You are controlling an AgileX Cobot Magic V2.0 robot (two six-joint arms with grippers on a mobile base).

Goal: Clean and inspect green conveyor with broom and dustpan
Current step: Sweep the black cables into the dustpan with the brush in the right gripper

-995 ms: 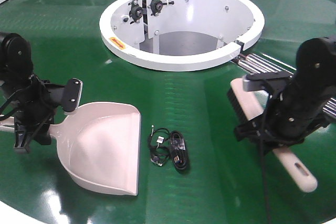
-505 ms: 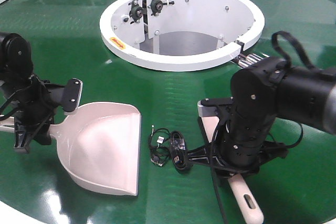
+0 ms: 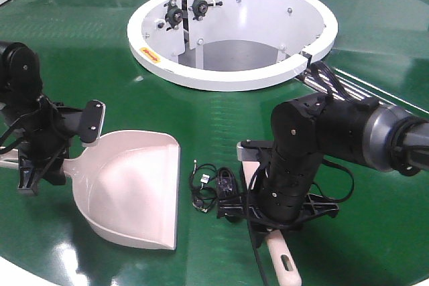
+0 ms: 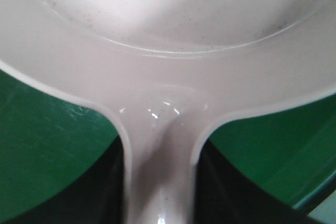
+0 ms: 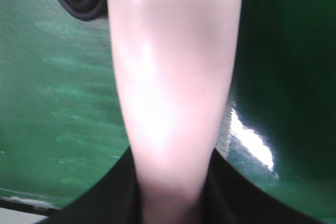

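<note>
Snag risk: you are holding the broom [image 5: 173,77] just beside a loose black cable bundle [image 3: 226,191].
The pale beige broom is lying low on the green conveyor [image 3: 80,58], its handle clamped in your right pincer [image 5: 170,198]; bristles could be catching a loop and dragging it past the dustpan [image 3: 131,189], which your left pincer [image 4: 157,192] is gripping by the handle, lip facing the cable.
</note>
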